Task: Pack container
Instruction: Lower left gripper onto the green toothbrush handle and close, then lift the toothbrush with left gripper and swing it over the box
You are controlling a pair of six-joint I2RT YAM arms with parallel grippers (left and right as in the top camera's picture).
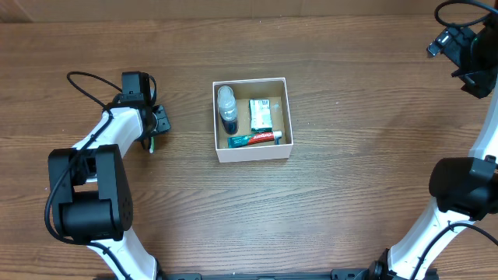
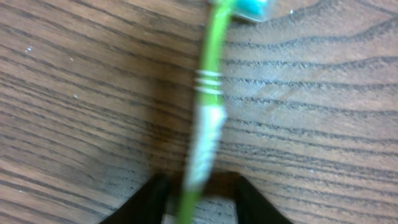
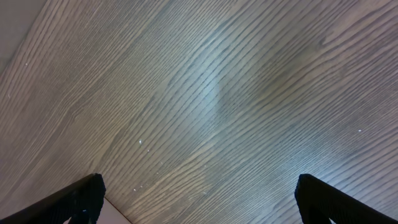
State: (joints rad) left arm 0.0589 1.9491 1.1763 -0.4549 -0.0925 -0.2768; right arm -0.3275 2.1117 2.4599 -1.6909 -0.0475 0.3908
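The container, a square cardboard box with white walls and a tan inside, sits at the table's middle. It holds a clear bottle with a dark base, a small green and white carton and a toothpaste tube. A green and white toothbrush lies on the wood left of the box; a bit of it shows in the overhead view. My left gripper is low over it, with a finger on each side of the handle and gaps between. My right gripper is wide open and empty, high at the far right.
The table is dark wood grain. A black cable loops behind the left arm. The arm bases stand at the front left and front right. A pale edge shows at the lower left of the right wrist view.
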